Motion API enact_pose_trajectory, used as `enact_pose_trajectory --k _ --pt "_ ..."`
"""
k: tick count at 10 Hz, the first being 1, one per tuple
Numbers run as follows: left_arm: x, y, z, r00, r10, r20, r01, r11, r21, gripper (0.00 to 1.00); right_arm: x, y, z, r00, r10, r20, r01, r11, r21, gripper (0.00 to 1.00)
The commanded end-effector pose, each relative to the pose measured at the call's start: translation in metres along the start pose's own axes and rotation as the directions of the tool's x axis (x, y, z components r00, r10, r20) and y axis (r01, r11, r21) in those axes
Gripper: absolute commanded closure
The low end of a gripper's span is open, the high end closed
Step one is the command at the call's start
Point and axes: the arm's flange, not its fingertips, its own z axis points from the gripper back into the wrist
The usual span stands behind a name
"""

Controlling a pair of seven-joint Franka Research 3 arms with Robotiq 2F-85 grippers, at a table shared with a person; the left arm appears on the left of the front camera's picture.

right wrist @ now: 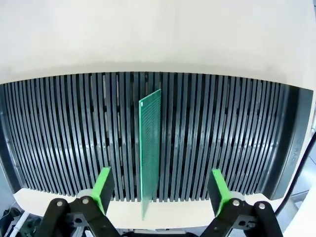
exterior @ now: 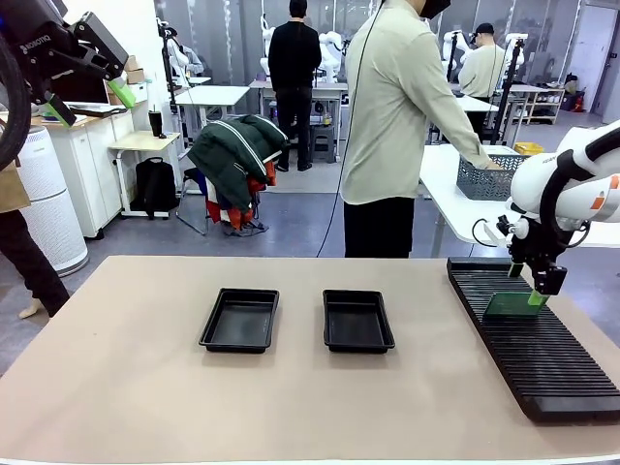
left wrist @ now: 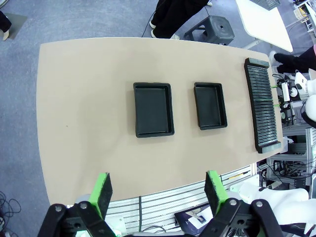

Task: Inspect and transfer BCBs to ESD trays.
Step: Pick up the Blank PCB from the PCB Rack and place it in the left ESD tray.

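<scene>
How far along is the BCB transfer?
Nothing done: both ESD trays sit empty. In hand: right gripper, open, straddles the BCB standing upright in the rack, not yet gripping. Left gripper open, high above the table. Remaining: grip, inspect, place in a tray.

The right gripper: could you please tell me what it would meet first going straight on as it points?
Most likely the green board standing on edge in the black slotted rack, in line between the open jaws of the right gripper, though depth is unclear.
</scene>
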Motion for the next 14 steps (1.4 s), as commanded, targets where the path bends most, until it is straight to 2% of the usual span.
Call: enact_pose_trajectory --k 1,2,11,14 --pt "0.0 0.001 0.0 1.0 0.003 -0.001 -0.003 1.0 0.0 0.0 -0.002 -0.006 -0.008 0.999 0.012 0.03 -0.012 1.0 -0.022 0.0" --pt "0.0 0.001 0.0 1.0 0.003 -0.001 -0.003 1.0 0.0 0.0 0.0 0.0 0.0 1.0 0.0 0.0 0.0 1.0 0.0 0.0" --pt "0.0 0.001 0.0 1.0 0.003 -0.001 -0.003 1.0 0.0 0.0 0.002 0.0 -0.004 1.0 -0.001 -0.011 0.001 1.0 -0.008 0.0" --pt "0.0 0.001 0.0 1.0 0.003 -0.001 -0.003 1.0 0.0 0.0 -0.001 0.003 -0.011 1.0 -0.01 -0.028 0.009 0.999 -0.037 0.1"
